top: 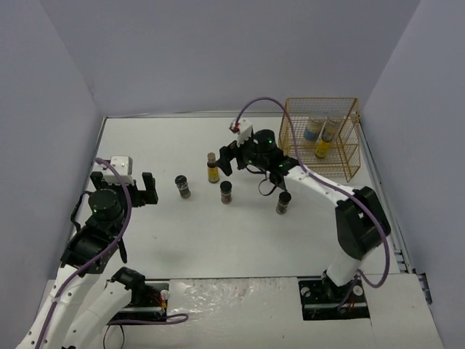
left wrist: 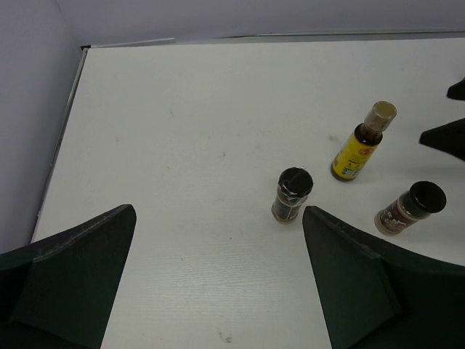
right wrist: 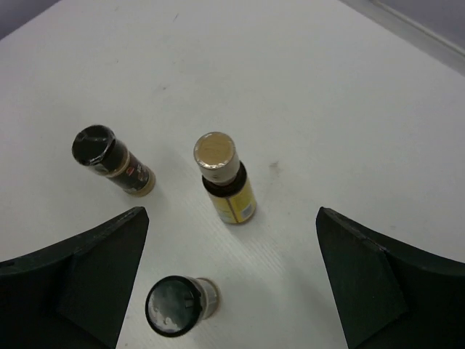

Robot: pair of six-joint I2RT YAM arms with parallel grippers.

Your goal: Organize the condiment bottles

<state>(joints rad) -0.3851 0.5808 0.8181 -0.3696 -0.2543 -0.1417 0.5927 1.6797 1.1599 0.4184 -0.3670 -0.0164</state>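
Pale lavender walls close in a white counter on three sides. At the upper right of the top view a yellow wire rack stands against the counter's edge. Inside it are a white jar with a blue label and, just in front of that, a rack yellow-labelled bottle.

Four more containers stand upright on the open counter near the middle of that view. The slim yellow-labelled bottle is uppermost. Below it three black-lidded jars form a loose row: the left dark jar, the middle dark jar and the right dark jar, all apart from one another.

The right end effector reaches leftward from the rack side. Its fingers are spread wide and grip nothing. In the right wrist view the slim bottle stands between the two fingers, touching neither. The middle dark jar sits at the lower left of that frame and the left dark jar higher on the left.

The left end effector hangs at the left of the top view, also spread wide and empty. In its wrist view the left dark jar is near the centre, close to the right-hand finger. The slim bottle and the middle dark jar lie further to the right.
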